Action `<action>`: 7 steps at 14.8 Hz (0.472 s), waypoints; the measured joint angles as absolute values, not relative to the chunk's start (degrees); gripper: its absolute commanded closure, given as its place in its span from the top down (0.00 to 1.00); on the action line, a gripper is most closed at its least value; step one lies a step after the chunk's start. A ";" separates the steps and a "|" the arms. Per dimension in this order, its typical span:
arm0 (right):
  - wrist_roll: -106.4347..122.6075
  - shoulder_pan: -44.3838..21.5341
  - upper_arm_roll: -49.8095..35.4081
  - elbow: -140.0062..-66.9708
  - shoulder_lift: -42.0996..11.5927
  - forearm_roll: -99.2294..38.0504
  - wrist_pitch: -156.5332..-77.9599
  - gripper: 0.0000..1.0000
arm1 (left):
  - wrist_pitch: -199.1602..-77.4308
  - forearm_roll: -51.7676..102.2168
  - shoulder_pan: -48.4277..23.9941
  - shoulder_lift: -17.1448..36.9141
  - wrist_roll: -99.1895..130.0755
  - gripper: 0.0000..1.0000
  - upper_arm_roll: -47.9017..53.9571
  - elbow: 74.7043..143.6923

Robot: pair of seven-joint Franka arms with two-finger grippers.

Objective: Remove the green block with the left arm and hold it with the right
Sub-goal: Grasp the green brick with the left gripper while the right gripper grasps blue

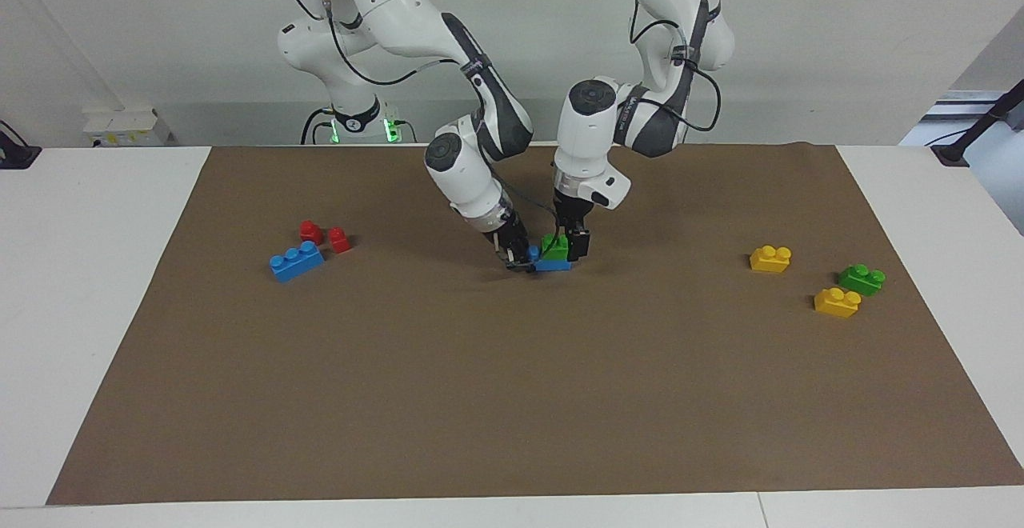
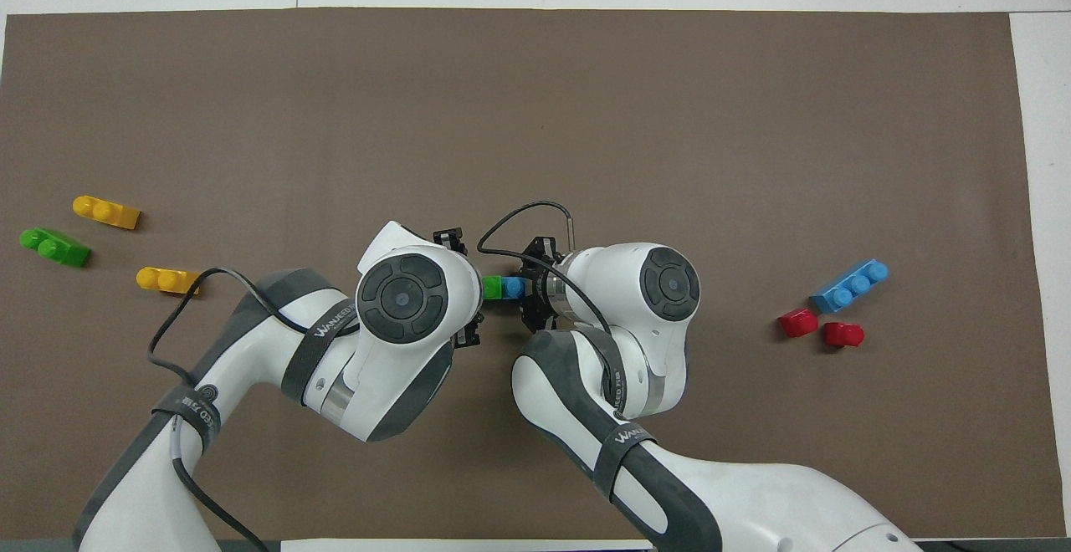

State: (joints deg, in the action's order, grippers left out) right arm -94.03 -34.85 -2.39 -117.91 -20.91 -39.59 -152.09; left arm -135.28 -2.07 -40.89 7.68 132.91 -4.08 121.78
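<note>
The green block (image 1: 554, 247) (image 2: 492, 287) sits pressed onto a blue brick (image 1: 553, 265) (image 2: 514, 287) in the middle of the brown mat. My right gripper (image 1: 520, 262) is down at the mat, shut on the uncovered stud end of the blue brick. From above, my left gripper (image 1: 566, 243) reaches down open, its fingers (image 1: 581, 244) straddling the green block; I cannot tell whether they touch it. In the overhead view both wrists cover most of the stack, and only a short green and blue strip shows between them.
Toward the right arm's end lie a blue three-stud brick (image 1: 296, 261) and two small red pieces (image 1: 310, 231) (image 1: 339, 239). Toward the left arm's end lie two yellow bricks (image 1: 770, 258) (image 1: 837, 302) and a darker green brick (image 1: 862, 279).
</note>
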 measured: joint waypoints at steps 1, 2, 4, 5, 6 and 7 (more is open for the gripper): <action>-94.03 -34.85 -2.39 -117.91 -20.91 -39.66 -152.09 0.00 | -135.42 -2.23 -40.90 7.94 133.05 0.99 -4.08 121.78; -94.03 -34.85 -2.39 -117.91 -20.92 -39.84 -152.09 0.00 | -135.49 -2.31 -40.90 8.10 133.12 0.99 -4.08 121.78; -94.00 -34.85 -2.39 -117.91 -20.92 -40.45 -152.09 0.00 | -135.59 -2.40 -40.90 8.18 133.21 0.69 -4.08 121.78; -94.00 -34.85 -2.39 -117.91 -20.92 -40.54 -152.09 0.00 | -135.64 -2.46 -40.90 8.18 133.24 0.32 -4.08 121.78; -94.00 -34.85 -2.39 -117.91 -20.92 -40.54 -152.09 0.00 | -135.68 -2.55 -40.90 8.18 133.26 0.00 -4.08 121.78; -94.00 -34.85 -2.39 -117.91 -20.92 -40.54 -152.09 0.00 | -135.81 -2.72 -40.90 8.19 133.27 0.00 -4.09 121.78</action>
State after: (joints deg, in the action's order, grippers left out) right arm -94.00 -34.85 -2.39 -117.91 -20.92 -40.54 -152.09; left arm -135.81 -2.72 -40.90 8.19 133.27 -4.09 121.78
